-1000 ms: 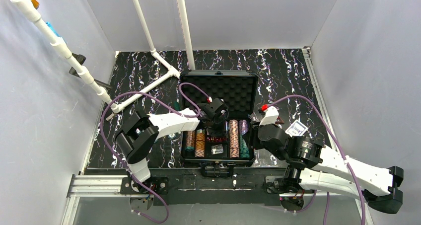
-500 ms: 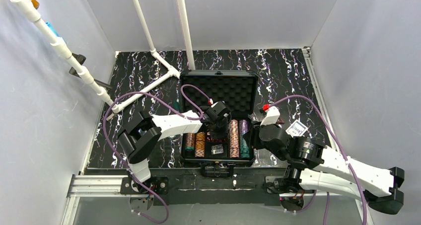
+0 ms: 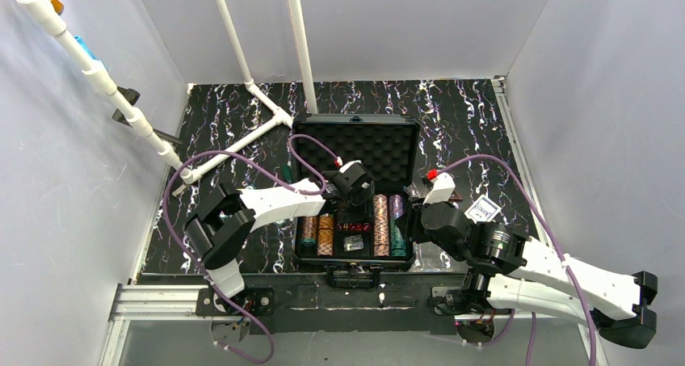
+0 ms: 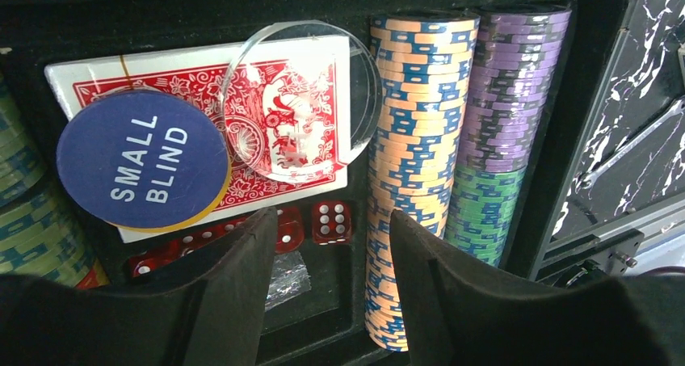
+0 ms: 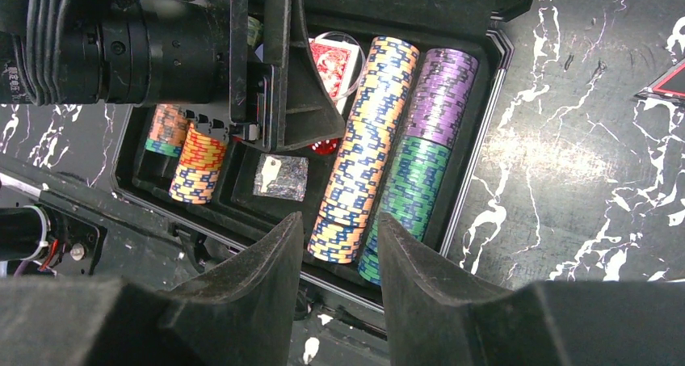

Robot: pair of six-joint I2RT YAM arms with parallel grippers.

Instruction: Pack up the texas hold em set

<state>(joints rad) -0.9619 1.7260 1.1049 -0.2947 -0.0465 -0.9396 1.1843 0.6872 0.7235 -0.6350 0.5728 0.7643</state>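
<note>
The black case [image 3: 300, 190] lies open with its foam lid [image 3: 359, 144] toward the back. My left gripper [image 4: 333, 214] [image 3: 353, 210] hovers over the middle compartment, open, with nothing between its fingers. Under it lie red dice [image 4: 332, 224] and a small foil packet [image 4: 283, 279]. A red card deck [image 4: 202, 87] carries a blue "small blind" button [image 4: 141, 160] and a clear disc [image 4: 303, 99]. Orange-blue chips [image 4: 408, 140] and purple and green chips [image 4: 505, 91] fill the right-hand slots. My right gripper [image 5: 341, 220] [image 3: 413, 220] hangs open over the case's near right corner, empty.
On the table right of the case lie a red triangle piece [image 5: 666, 87] and a card deck [image 3: 483, 209]. White pipes [image 3: 242, 140] cross the back left. A green-handled tool [image 3: 284, 172] lies by the case's left side. The case handle [image 3: 353, 279] faces the arm bases.
My left gripper's jaws have opened over the middle compartment, and the red dice now show beneath it. The right arm has stayed still.
</note>
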